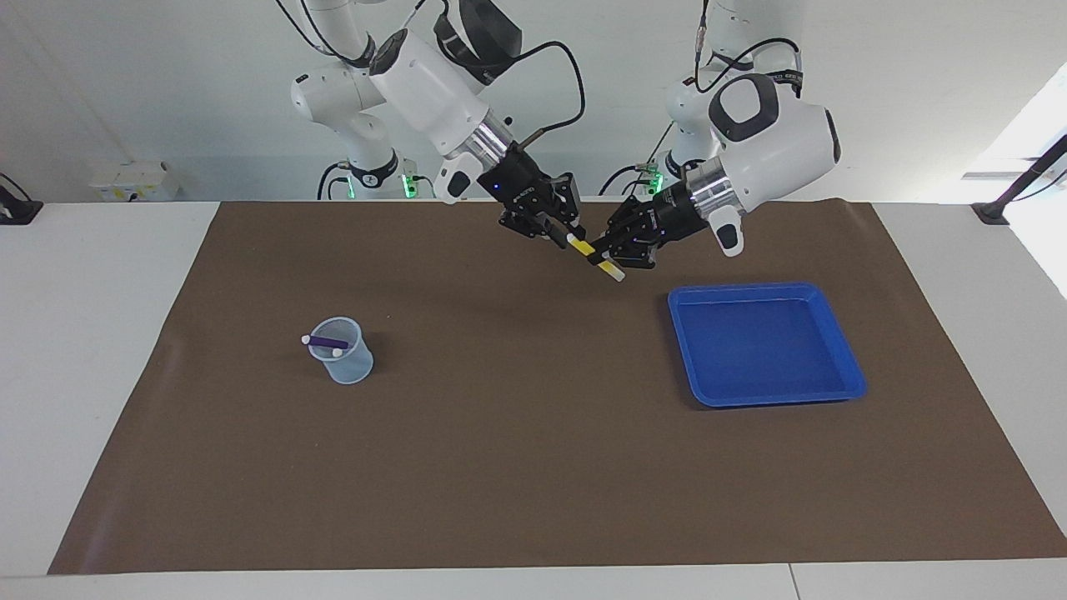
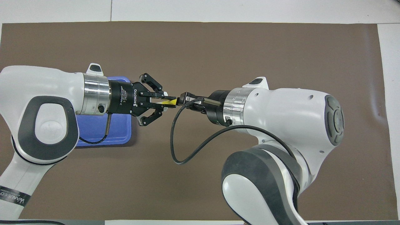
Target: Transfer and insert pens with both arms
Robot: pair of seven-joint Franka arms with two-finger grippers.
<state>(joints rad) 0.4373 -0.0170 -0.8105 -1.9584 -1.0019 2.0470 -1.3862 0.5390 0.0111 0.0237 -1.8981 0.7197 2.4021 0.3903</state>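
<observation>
A yellow pen (image 1: 586,247) (image 2: 168,102) hangs slanted in the air over the brown mat, between the two arms. My left gripper (image 1: 613,257) (image 2: 162,102) is shut on the pen's lower half, and its whitish tip sticks out below. My right gripper (image 1: 560,233) (image 2: 182,99) is at the pen's upper whitish end, in line with it. A purple pen (image 1: 327,342) lies across the mouth of a clear cup (image 1: 343,365) toward the right arm's end of the table. My right arm hides the cup from overhead.
A blue tray (image 1: 754,289) (image 2: 93,139) lies on the mat toward the left arm's end, with nothing seen in it. A thin black rod with a black foot (image 1: 990,212) stands off the mat at that same end. White table borders the mat (image 1: 533,467).
</observation>
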